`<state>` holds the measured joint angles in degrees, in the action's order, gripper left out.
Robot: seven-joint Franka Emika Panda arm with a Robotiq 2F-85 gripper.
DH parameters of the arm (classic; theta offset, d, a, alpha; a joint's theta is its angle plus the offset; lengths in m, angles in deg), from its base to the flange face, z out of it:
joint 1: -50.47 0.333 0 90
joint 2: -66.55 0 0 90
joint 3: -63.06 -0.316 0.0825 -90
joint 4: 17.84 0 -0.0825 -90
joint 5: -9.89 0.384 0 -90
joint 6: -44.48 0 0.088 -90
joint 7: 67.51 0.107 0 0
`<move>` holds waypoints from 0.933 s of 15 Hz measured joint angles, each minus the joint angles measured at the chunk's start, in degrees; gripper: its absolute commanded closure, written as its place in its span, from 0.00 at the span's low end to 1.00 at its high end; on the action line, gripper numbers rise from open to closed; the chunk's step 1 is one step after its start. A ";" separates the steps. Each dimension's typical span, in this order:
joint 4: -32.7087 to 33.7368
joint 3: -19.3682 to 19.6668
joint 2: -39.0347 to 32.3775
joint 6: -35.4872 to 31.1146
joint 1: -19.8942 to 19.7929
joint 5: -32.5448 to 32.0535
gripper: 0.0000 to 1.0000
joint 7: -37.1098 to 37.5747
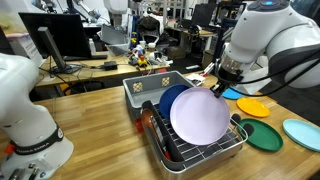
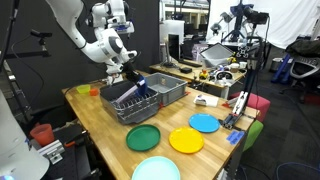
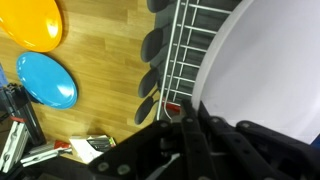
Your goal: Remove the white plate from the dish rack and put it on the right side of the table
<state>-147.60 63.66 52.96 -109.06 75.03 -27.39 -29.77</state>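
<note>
The white plate [image 1: 200, 118] stands tilted on edge in the silver wire dish rack [image 1: 232, 146], in front of a dark blue plate [image 1: 174, 98]. In the wrist view the white plate [image 3: 262, 70] fills the right side, over the rack wires [image 3: 180, 45]. My gripper [image 1: 220, 84] is at the plate's upper right rim. In the wrist view its black fingers [image 3: 192, 104] sit close together with the plate's rim between them, so it looks shut on the plate. The gripper [image 2: 131, 76] also shows above the rack [image 2: 130, 108] on the wooden table [image 1: 100, 112].
A grey plastic tub [image 1: 150, 87] stands behind the rack. To the right of the rack lie an orange plate [image 1: 251, 106], a green plate [image 1: 263, 134] and a light-blue plate [image 1: 301, 132]. Another white robot base [image 1: 28, 120] stands at the left. Desks with monitors are behind.
</note>
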 measured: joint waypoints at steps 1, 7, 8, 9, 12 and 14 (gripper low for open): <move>-0.07 -0.16 0.33 0.00 -0.01 -1.09 0.99 0.69; -0.74 -0.21 2.04 0.00 0.21 -7.07 0.99 4.25; -0.87 -0.21 2.51 0.00 0.33 -8.19 0.99 4.98; -1.05 -0.21 3.13 0.00 0.50 -9.33 0.99 5.75; -2.01 -0.36 5.91 -0.29 0.91 -10.39 0.99 6.59; -2.89 -0.33 8.11 -0.42 0.96 -10.39 0.99 6.68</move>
<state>-150.49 63.32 61.07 -109.48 76.00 -37.78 -23.08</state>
